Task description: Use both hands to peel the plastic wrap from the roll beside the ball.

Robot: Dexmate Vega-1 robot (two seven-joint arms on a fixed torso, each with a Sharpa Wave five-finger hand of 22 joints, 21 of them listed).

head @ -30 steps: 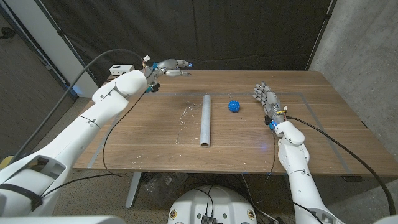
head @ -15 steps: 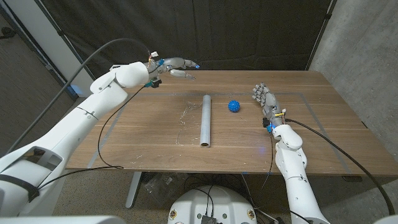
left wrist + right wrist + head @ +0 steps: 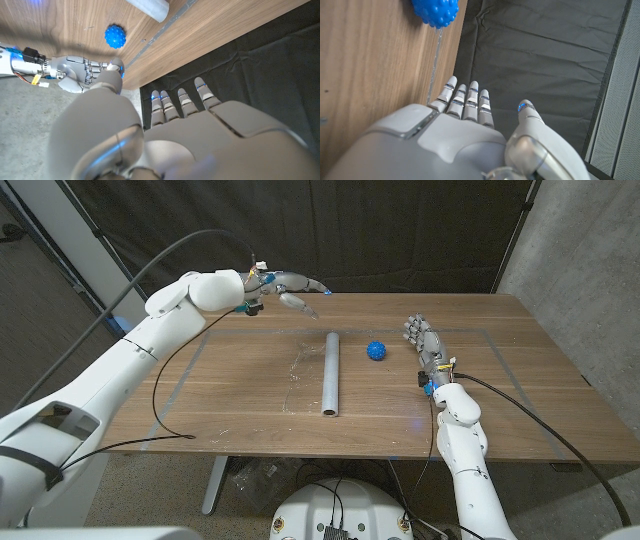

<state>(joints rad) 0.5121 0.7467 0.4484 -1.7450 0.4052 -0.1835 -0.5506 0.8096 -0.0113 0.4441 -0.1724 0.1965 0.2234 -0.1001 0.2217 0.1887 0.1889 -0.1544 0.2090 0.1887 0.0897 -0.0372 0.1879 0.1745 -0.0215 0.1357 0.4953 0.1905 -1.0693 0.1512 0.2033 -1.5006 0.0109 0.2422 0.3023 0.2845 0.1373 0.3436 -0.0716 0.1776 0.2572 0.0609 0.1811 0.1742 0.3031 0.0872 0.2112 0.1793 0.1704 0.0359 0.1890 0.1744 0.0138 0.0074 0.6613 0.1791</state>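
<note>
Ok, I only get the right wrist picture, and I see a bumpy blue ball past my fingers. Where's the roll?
Observer: The roll lies on the table, on the left of the ball in the head view, not touching it.
Operator: Is my other hand on it?
Observer: No. The left hand hangs over the table's far edge, fingers apart, holding nothing.
Operator: Is any wrap off yet?
Observer: A shiny film, maybe loose wrap, lies on the wood left of the roll. I can't tell more.
</note>
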